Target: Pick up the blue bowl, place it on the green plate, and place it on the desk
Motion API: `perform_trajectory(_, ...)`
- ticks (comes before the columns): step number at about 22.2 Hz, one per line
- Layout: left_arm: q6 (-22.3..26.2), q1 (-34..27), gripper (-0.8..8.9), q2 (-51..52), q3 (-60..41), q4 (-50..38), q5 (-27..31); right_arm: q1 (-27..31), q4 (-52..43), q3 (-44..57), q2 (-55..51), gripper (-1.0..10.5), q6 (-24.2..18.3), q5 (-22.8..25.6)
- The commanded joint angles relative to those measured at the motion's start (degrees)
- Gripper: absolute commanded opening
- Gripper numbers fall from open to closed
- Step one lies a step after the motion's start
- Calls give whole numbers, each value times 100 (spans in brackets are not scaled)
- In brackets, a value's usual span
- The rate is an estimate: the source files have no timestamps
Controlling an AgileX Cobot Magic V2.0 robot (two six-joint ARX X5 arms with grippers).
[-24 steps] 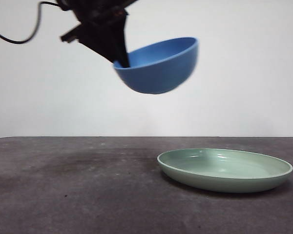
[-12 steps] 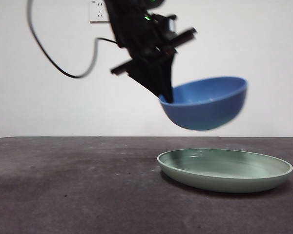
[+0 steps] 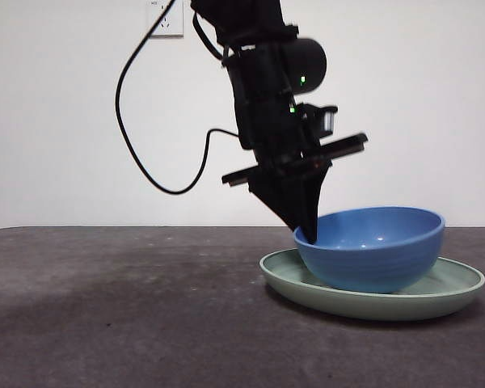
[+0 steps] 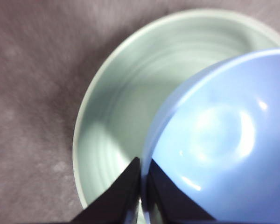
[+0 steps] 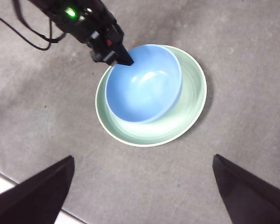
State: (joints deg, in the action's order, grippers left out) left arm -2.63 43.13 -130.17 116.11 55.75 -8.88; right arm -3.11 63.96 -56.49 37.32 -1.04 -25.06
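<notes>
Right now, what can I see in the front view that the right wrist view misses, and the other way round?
Only the front view shows the white wall, the wall socket and the bowl's side profile sitting low inside the plate.

Only the right wrist view shows the right gripper, open and apart from everything, and, from above, the bowl off-centre on the plate.

Both show the blue bowl on the green plate, the left gripper shut on the bowl's rim, its black cable, and the desk.
</notes>
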Motion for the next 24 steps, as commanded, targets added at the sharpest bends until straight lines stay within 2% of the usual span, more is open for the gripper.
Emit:
perform_trajectory(1, 42, 48, 14, -254, 205, 24, 11, -20, -31, -96, -46, 474, 66, 11)
perform_trajectory(6, 46, 87, 43, -306, 225, 98, 9, -20, -15, -96, -76, 474, 63, 9)
perform_trajectory(9, 44, 87, 198, -304, 269, 236, 9, -20, -17, -96, -74, 474, 63, 9)
perform_trajectory(11, 46, 87, 256, -304, 352, 352, 9, -20, -20, -96, -74, 474, 63, 9)
perform_trajectory(15, 46, 87, 258, -304, 798, 651, 4, -20, -20, -96, -74, 474, 63, 9)
perform_trajectory(19, 90, 22, 259, -227, 1652, 1320, -4, -17, -26, -96, -74, 474, 63, 142)
perform_trajectory(24, -48, -291, 258, 763, 1862, 1043, -15, -13, -59, -96, -74, 474, 66, 282)
